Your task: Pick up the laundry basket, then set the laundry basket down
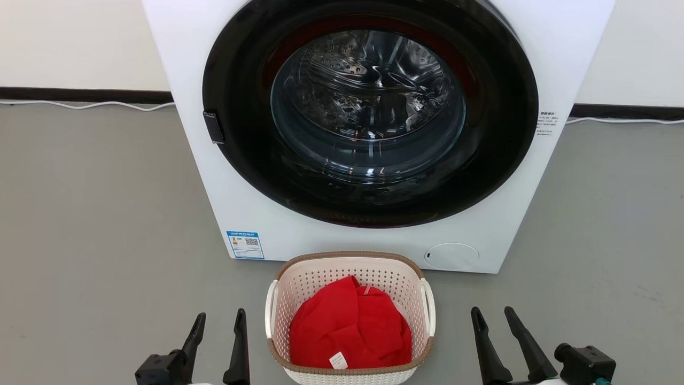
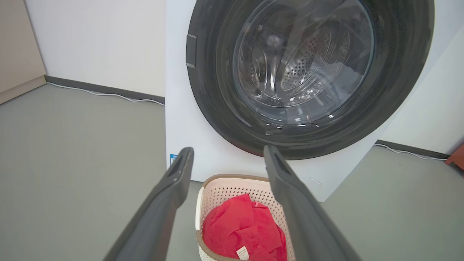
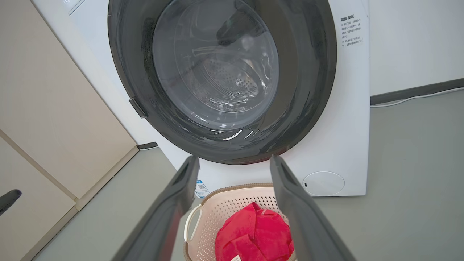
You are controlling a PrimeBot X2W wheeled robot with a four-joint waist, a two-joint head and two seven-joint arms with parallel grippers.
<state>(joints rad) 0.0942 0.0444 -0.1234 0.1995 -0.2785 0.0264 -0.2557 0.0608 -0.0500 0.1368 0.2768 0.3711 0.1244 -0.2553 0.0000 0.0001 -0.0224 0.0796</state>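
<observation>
You have both grippers nearest you, the left gripper and the right gripper, each with its fingers spread wide and holding nothing. The basket stands on the floor between them, touching neither, with a red cloth lying inside it. Just behind it is the washer, its round glass door facing you.

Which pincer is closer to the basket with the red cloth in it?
The left pincer. It sits just left of the laundry basket; the right pincer is a bit farther off on the other side.
</observation>
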